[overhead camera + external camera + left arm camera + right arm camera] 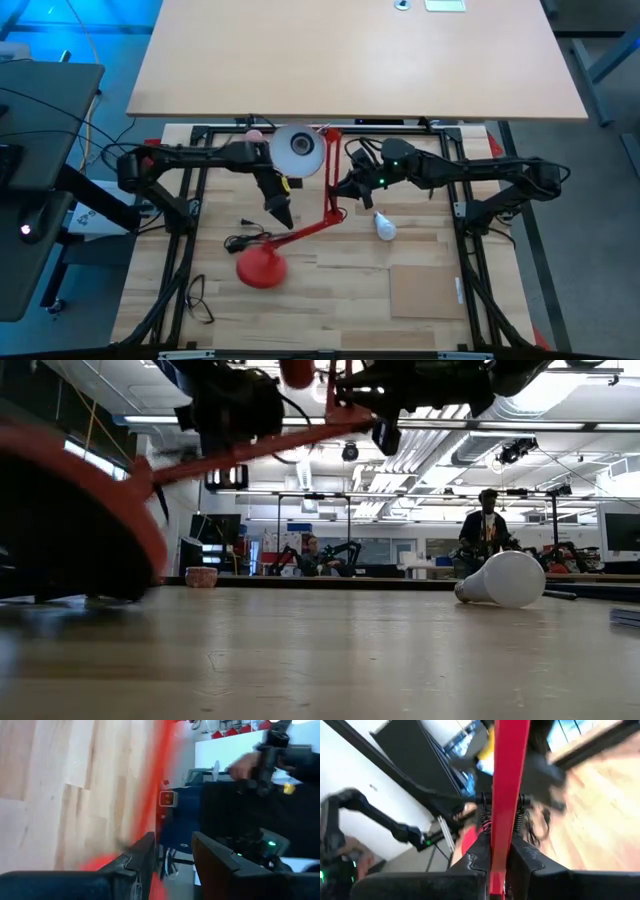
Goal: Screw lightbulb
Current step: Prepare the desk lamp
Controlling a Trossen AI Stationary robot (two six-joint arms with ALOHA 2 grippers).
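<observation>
Right up against the low camera, the red lamp base looms blurred and cut off. Further back the lightbulb lies on its side on the table, white and pear-shaped, its screw base hard to make out. Right gripper pinches the red lamp arm; left gripper hangs part-open, holding nothing.

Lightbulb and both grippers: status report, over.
Right gripper shut on red lamp arm. Left gripper open, holding nothing, beside the lamp arm. Lightbulb loose on table, not yet picked up. Nothing blocking it.
</observation>
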